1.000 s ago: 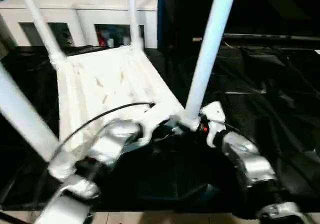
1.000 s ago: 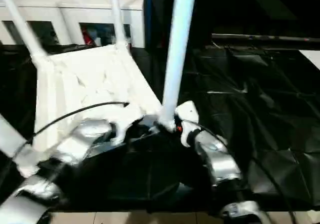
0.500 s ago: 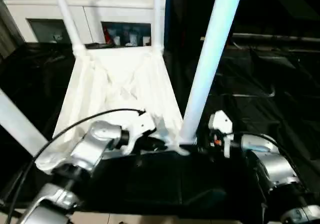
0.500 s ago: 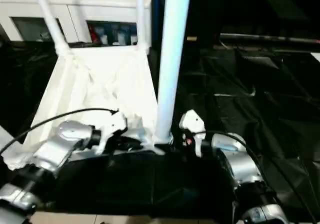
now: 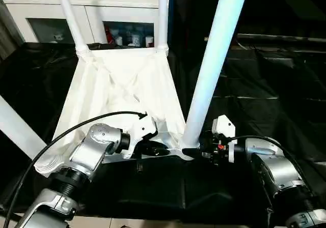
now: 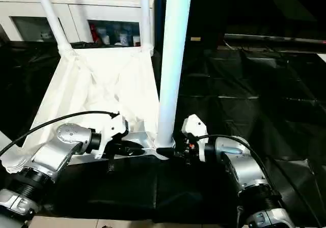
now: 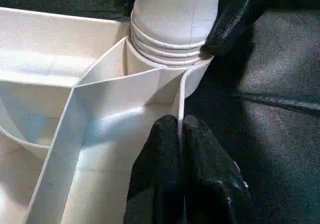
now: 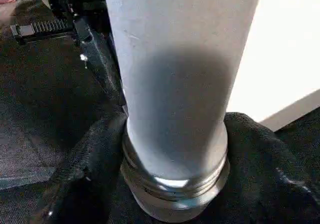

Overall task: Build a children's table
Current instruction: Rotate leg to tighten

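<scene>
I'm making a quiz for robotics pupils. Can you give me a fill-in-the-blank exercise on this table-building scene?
1. The right claw grips the near white tapered tube leg at its ____ end.
2. The left claw pinches the ____ of the white plastic ribbed tabletop.
3. The tabletop lies with its ribbed ____ facing up.
4. The work table is draped in ____ cloth.

Missing words: lower; rim; underside; black

Tabletop: white, ribbed underside. Four legs, nearest included: white, tinged pale blue. Work table covering: glossy black, creased. Cabinet: white, with dark glass doors. Forearms: silver; cable: black. Gripper fingers: black. A small red mark is seen on the right gripper.
</scene>
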Robot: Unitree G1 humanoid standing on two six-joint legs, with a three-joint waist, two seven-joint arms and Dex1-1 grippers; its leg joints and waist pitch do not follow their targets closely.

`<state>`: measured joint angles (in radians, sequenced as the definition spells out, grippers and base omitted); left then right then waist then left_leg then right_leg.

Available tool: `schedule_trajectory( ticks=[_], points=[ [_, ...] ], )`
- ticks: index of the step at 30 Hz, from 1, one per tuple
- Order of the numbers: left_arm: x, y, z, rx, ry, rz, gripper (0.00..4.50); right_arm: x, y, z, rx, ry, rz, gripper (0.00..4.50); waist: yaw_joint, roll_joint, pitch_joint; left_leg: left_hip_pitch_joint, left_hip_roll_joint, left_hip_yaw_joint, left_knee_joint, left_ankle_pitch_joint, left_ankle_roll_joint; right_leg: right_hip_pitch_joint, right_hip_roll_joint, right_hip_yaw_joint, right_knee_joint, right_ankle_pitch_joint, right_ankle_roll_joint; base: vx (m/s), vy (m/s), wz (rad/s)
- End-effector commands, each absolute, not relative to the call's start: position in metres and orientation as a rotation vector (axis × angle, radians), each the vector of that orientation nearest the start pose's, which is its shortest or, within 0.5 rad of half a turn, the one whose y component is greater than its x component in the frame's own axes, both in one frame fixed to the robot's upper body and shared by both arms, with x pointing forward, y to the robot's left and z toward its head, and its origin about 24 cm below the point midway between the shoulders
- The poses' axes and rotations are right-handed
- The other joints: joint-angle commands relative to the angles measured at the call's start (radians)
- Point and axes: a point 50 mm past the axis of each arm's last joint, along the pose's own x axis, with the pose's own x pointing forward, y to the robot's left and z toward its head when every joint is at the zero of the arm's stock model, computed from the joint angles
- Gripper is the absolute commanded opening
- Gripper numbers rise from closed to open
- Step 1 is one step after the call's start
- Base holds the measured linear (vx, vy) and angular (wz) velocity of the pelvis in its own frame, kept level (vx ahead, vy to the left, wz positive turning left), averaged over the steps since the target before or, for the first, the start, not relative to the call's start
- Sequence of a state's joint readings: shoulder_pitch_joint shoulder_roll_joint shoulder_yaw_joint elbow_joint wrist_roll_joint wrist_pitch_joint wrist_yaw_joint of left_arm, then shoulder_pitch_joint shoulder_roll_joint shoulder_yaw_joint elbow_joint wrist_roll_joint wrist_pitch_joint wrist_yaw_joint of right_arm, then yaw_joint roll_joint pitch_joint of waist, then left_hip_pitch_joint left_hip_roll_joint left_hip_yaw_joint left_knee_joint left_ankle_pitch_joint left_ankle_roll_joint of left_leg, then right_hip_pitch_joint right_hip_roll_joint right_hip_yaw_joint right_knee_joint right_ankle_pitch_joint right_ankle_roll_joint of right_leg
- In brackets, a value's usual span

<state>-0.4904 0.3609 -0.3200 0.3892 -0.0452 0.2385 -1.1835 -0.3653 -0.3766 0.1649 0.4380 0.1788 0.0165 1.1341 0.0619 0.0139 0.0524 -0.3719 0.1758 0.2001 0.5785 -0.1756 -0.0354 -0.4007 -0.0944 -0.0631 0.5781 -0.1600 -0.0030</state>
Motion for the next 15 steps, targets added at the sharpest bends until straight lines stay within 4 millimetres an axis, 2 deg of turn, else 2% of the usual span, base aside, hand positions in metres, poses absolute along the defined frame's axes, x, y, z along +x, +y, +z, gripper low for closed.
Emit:
schedule_trajectory(
  ticks=[1,4,5,7,8,9,10,12,13,15],
  points=[
    [0.288,0.110,0.042,0.267,0.469,-1.416,0.00,0.286,-0.152,0.042,-0.168,0.239,1.233,2.74,0.002,-0.014,-0.067,0.014,0.055,-0.022,-0.063,-0.216,0.068,0.045,-0.056,0.040,-0.055,-0.245,-0.240,0.000,0.000,0.00],
    [0.290,0.109,0.041,0.279,0.463,-1.388,0.00,0.283,-0.149,0.039,-0.162,0.243,1.235,2.71,0.003,-0.014,-0.067,0.014,0.056,-0.022,-0.063,-0.212,0.070,0.044,-0.055,0.040,-0.054,-0.240,-0.242,0.000,0.000,0.00],
    [0.292,0.108,0.041,0.284,0.456,-1.362,0.00,0.283,-0.149,0.039,-0.157,0.244,1.225,2.70,0.002,-0.018,-0.067,0.014,0.056,-0.022,-0.063,-0.214,0.071,0.044,-0.055,0.039,-0.055,-0.245,-0.240,0.000,0.000,0.00],
    [0.294,0.108,0.040,0.287,0.450,-1.344,0.00,0.283,-0.149,0.038,-0.153,0.245,1.218,2.70,0.003,-0.015,-0.065,0.015,0.056,-0.022,-0.064,-0.222,0.068,0.043,-0.056,0.040,-0.058,-0.265,-0.235,0.000,0.000,0.00],
    [0.303,0.103,0.041,0.288,0.426,-1.250,0.00,0.286,-0.148,0.032,-0.129,0.264,1.128,2.70,0.003,-0.020,-0.064,0.015,0.056,-0.022,-0.064,-0.231,0.065,0.042,-0.055,0.040,-0.060,-0.283,-0.229,0.000,0.000,0.00],
    [0.308,0.100,0.041,0.277,0.416,-1.201,0.00,0.290,-0.148,0.029,-0.132,0.271,1.056,2.70,0.003,-0.018,-0.062,0.020,0.055,-0.022,-0.066,-0.245,0.056,0.037,-0.055,0.041,-0.065,-0.314,-0.221,0.000,0.000,0.00],
    [0.312,0.097,0.042,0.271,0.408,-1.163,0.00,0.293,-0.147,0.025,-0.127,0.283,0.982,2.70,0.000,-0.020,-0.060,0.020,0.054,-0.021,-0.066,-0.257,0.049,0.036,-0.054,0.041,-0.067,-0.334,-0.216,0.000,0.000,0.00],
    [0.318,0.091,0.043,0.280,0.393,-1.096,0.00,0.298,-0.145,0.020,-0.114,0.295,0.872,2.70,-0.007,-0.022,-0.058,0.015,0.050,-0.029,-0.070,-0.288,0.016,0.039,-0.059,0.037,-0.075,-0.434,-0.175,0.000,0.000,0.00],
    [0.320,0.088,0.042,0.279,0.399,-1.080,0.00,0.299,-0.144,0.019,-0.100,0.295,0.824,2.70,-0.008,-0.024,-0.059,0.015,0.049,-0.030,-0.070,-0.297,0.015,0.041,-0.060,0.035,-0.078,-0.455,-0.164,0.000,0.000,0.00],
    [0.322,0.079,0.040,0.280,0.408,-1.036,0.00,0.301,-0.136,0.016,-0.060,0.285,0.727,2.69,-0.013,-0.019,-0.055,0.021,0.047,-0.029,-0.069,-0.330,0.013,0.029,-0.059,0.037,-0.092,-0.522,-0.133,0.000,0.000,0.00]
  ],
)
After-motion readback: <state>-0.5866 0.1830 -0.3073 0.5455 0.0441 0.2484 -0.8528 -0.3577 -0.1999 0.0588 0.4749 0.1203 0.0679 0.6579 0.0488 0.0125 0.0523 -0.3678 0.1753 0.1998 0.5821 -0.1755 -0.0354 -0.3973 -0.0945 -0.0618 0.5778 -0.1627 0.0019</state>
